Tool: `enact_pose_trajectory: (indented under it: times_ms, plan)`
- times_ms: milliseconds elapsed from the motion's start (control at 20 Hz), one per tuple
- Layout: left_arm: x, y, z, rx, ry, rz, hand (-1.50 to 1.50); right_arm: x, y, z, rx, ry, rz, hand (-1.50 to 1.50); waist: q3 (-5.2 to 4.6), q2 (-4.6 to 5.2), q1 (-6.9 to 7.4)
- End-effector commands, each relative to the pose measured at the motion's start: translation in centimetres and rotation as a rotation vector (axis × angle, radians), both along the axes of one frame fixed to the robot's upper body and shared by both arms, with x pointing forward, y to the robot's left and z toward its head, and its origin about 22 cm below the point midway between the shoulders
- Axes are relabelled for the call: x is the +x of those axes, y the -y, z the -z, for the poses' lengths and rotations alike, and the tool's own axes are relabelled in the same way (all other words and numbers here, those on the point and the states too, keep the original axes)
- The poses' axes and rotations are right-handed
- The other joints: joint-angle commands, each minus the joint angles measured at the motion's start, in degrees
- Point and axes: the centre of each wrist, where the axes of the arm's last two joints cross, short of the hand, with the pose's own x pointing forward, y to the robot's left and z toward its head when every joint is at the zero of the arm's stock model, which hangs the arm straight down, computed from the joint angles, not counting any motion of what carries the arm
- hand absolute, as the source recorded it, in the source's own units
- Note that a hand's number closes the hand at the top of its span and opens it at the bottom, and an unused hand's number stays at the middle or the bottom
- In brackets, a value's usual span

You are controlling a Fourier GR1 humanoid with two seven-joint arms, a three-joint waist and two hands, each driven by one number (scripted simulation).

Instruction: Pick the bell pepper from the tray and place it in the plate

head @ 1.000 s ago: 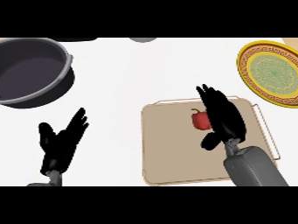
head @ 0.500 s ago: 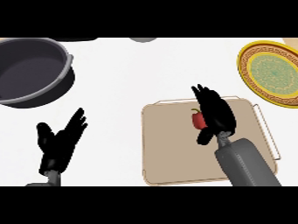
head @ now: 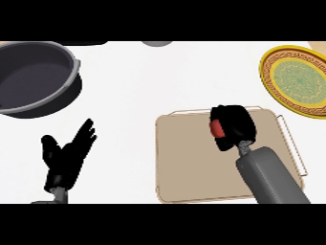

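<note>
Since half a second ago, the right hand has curled down over the bell pepper, its fingers now wrapped around the red vegetable where before they stood straight beside it. The pepper, only a red sliver showing at the hand's left side, sits over the upper part of the tan tray. The yellow-rimmed plate lies well apart, up and to the right. The left hand rests open on the white counter, below the dark pot.
</note>
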Motion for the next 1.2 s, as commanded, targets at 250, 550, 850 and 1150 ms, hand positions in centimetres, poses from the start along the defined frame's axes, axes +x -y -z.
enact_pose_trajectory:
  times_ms: [250,550,850,1150]
  plan:
    - [0.4,1.2,-0.4,0.001,0.015,0.025,0.0,4.1,-1.2,-2.5,0.096,0.148,0.346,1.5,0.14,0.84,1.63]
    - [0.8,1.8,-1.0,0.007,0.037,0.07,0.0,7.9,2.4,-8.7,0.252,0.363,0.907,1.5,0.12,2.63,4.03]
    - [1.7,3.0,-1.8,0.002,0.054,0.131,0.0,10.8,3.4,-14.2,0.216,0.683,1.175,1.5,-0.05,3.26,7.11]
    - [1.9,3.5,-1.7,0.008,0.054,0.127,0.0,11.7,5.1,-15.9,0.283,0.892,1.347,1.5,0.1,3.52,7.21]
